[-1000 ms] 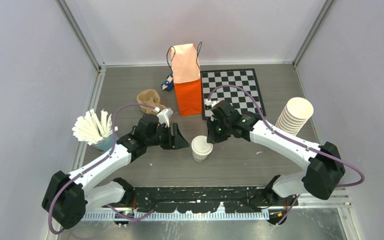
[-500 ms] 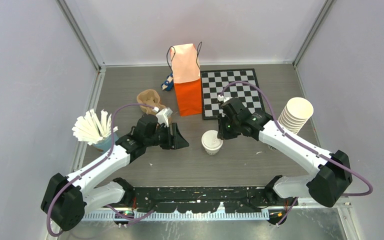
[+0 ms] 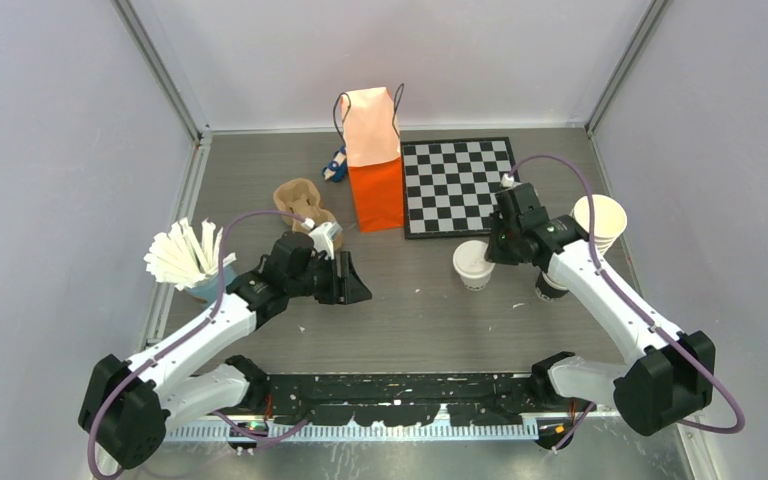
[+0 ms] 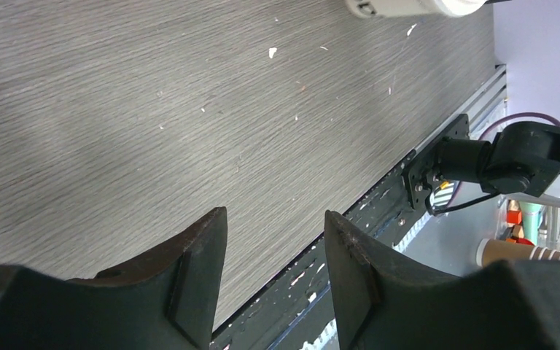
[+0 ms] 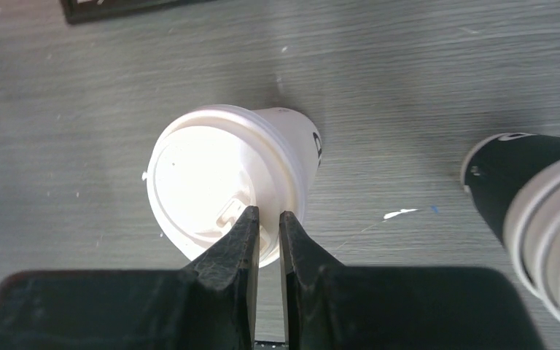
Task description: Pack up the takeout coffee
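The takeout coffee (image 3: pixel 473 265), a small white cup with a white sip lid (image 5: pixel 211 179), is right of the table's middle, just in front of the checkerboard. My right gripper (image 5: pixel 268 213) is shut on the near edge of its lid and rim, one finger over the lid and one outside the cup wall. In the top view that gripper (image 3: pixel 490 255) sits at the cup's right side. The orange paper bag (image 3: pixel 375 170) stands upright and open at the back centre. My left gripper (image 4: pixel 273 219) hovers open over bare table at centre left (image 3: pixel 355 285), holding nothing.
A tall stack of lidless cups (image 3: pixel 595 225) on a dark base (image 5: pixel 510 179) stands close to the right of the coffee. The checkerboard (image 3: pixel 460 185) lies behind it. A brown pulp carrier (image 3: pixel 300 200) and a cup of white sticks (image 3: pixel 185 260) are at the left.
My right gripper has carried the coffee from the table's middle to the right and slightly back, up near the cup stack. Its jaws closed a little more. The left arm barely moved.
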`<move>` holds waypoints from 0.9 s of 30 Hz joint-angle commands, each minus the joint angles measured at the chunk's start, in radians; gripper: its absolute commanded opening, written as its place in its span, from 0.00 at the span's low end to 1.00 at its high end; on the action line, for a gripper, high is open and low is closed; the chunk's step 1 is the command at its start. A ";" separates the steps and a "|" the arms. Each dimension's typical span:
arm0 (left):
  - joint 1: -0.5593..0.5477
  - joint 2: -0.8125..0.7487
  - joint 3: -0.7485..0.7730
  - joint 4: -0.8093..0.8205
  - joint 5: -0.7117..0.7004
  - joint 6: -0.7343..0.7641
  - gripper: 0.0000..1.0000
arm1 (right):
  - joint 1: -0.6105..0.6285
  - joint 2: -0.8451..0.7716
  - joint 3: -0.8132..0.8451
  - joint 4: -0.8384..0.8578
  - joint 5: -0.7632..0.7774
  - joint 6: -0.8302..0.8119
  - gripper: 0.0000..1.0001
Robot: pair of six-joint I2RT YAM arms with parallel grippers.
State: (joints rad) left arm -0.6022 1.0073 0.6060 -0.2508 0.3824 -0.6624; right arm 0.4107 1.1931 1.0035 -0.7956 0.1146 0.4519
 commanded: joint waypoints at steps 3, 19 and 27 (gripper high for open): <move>-0.005 -0.036 0.060 -0.064 -0.094 0.033 0.53 | -0.098 -0.033 0.018 0.026 0.021 -0.006 0.12; -0.005 -0.073 0.152 -0.273 -0.372 0.085 0.53 | -0.146 -0.028 0.064 -0.015 -0.022 -0.040 0.28; -0.002 -0.026 0.224 -0.399 -0.601 0.114 0.54 | -0.146 -0.047 0.164 -0.118 -0.075 -0.074 0.41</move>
State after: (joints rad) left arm -0.6022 0.9623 0.7780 -0.5751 -0.0586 -0.5808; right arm 0.2680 1.1854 1.0920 -0.8627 0.0910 0.4122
